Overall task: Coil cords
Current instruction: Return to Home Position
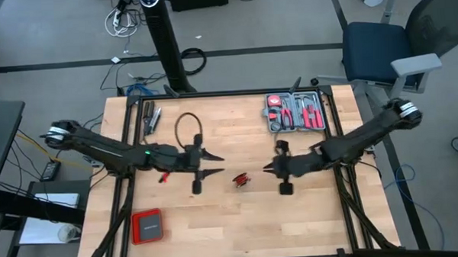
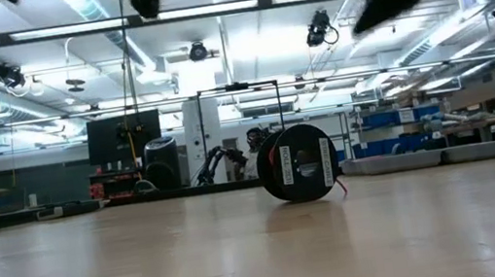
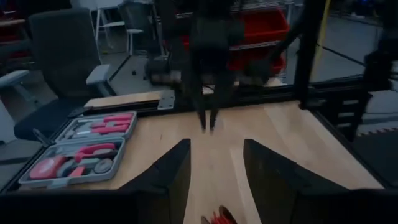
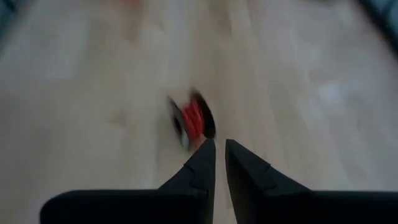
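While the spool of red cord point(image 1: 241, 178) stands mid-table on open wood, the left gripper point(image 1: 218, 165) hangs spread beside it and the right gripper point(image 1: 268, 167), nearly pressed together, opposite. The tool tray point(image 1: 295, 112) and red box point(image 1: 147, 225) sit well apart, near edges.

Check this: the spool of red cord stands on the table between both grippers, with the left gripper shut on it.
One error: the left gripper is open and clear of the spool, as the high view shows. The spool does stand between it and the right gripper.
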`<state>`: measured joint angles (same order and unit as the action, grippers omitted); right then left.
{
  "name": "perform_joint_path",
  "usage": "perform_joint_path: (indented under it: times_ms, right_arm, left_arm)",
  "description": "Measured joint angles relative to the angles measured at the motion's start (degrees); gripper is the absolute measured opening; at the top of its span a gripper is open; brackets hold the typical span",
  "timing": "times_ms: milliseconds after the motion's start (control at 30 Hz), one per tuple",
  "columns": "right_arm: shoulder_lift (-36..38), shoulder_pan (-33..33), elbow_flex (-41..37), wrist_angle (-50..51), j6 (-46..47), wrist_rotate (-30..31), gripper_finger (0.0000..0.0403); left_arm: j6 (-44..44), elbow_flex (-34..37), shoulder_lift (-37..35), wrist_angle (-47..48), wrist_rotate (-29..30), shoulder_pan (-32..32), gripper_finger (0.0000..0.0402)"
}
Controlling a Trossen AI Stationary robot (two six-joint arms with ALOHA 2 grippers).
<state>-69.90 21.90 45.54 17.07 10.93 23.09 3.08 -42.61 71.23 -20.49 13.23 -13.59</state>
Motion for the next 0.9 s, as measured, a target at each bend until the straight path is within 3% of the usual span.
perform_joint_path:
  times_ms: [133, 333, 400, 600, 733, 900]
  right_arm:
    - [11.0, 3.1, -0.8, -0.8, -5.9, -0.1, 0.0035]
    - [24.3, 7.2, -3.7, -1.0, -13.8, -2.7, 0.0035]
    - [27.4, 8.2, -4.8, -0.8, -15.3, -4.8, 0.0035]
    - [35.0, 9.9, -6.1, 6.2, -15.7, -5.0, 0.0035]
    - [39.2, 10.0, -6.1, 11.6, -15.7, -4.7, 0.0035]
    - [41.9, 9.1, -6.1, 10.6, -15.7, -3.2, 0.0035]
  left_arm:
    - [3.2, 0.0, -8.7, 11.9, -4.4, -0.6, 0.0152]
    - [10.8, 0.2, -17.1, 18.6, -24.6, -0.8, 0.0152]
    - [11.6, 1.2, -18.8, 19.0, -28.2, -0.8, 0.0152]
    - [9.6, 7.0, -24.0, 18.2, -27.9, -0.8, 0.0152]
    - [7.3, 12.3, -28.5, 12.9, -27.5, -0.7, 0.0152]
    - [4.4, 20.4, -34.3, 5.7, -26.2, -0.7, 0.0152]
